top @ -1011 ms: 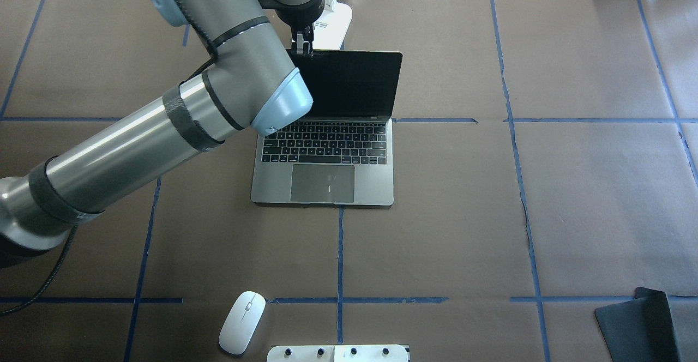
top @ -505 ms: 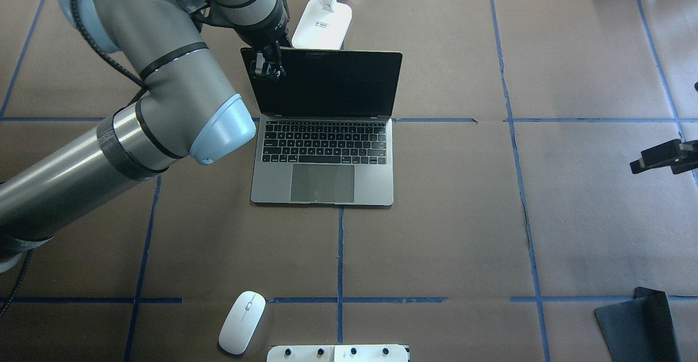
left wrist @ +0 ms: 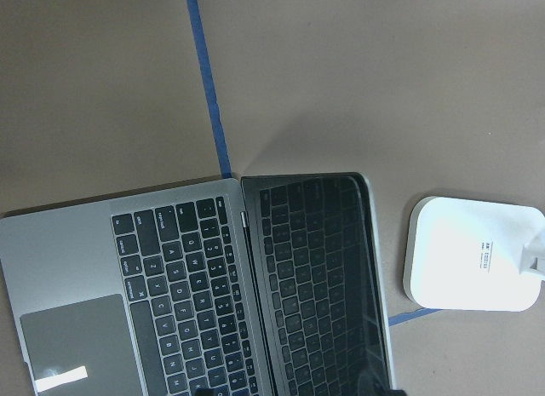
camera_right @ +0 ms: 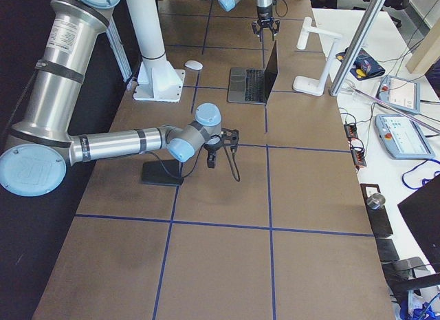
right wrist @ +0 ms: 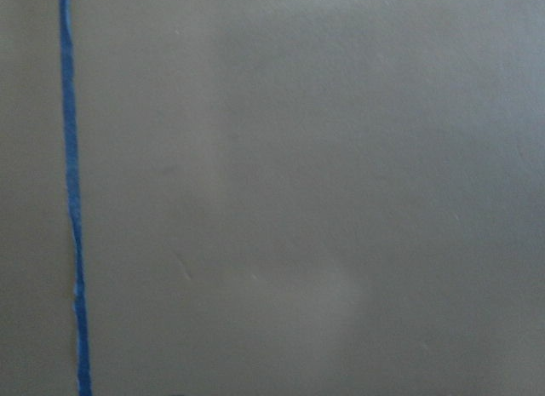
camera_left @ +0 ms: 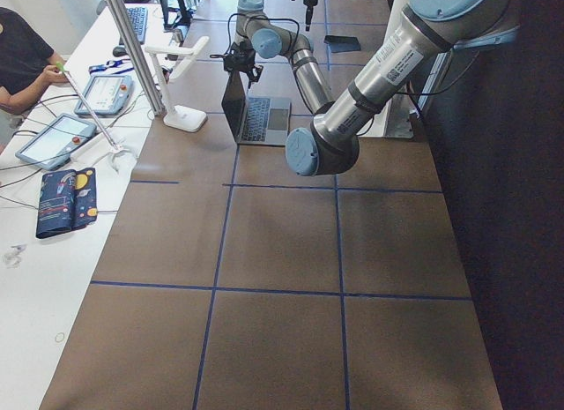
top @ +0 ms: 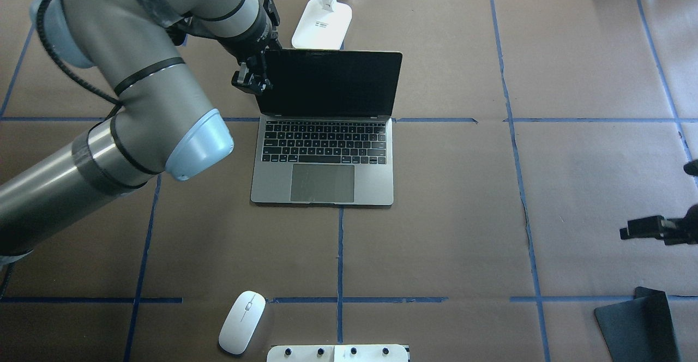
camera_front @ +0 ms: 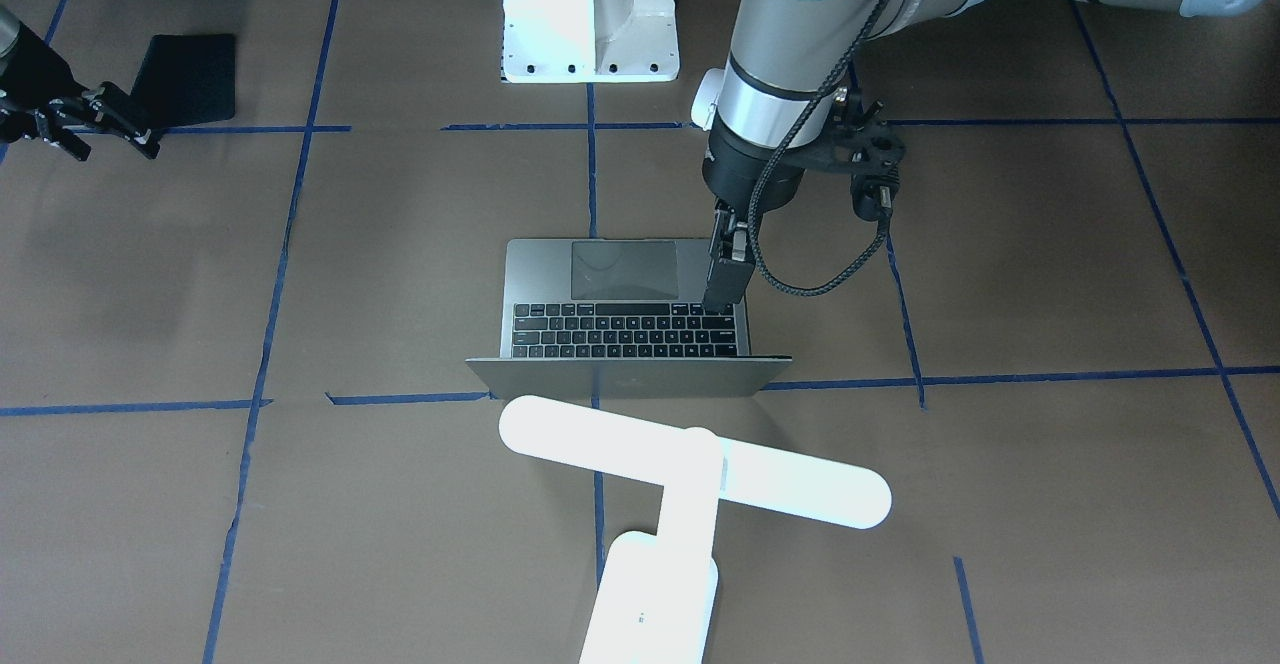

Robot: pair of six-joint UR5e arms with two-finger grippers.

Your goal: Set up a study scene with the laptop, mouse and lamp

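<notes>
left gripper (top: 253, 84): fingers apart, holding nothing
mouse (top: 242, 322): far from that gripper, back toward the robot; probably light and slick, so I'd pinch its long sides
laptop (top: 327, 149): open, screen edge right beside the gripper; heavy, stiff
lamp (top: 322, 24): just past it; looks top-heavy
right gripper (top: 632, 231): spread, empty

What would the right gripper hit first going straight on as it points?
The right gripper would probably meet only bare table cover beside a blue tape line; nothing else shows ahead, depth unclear.
</notes>
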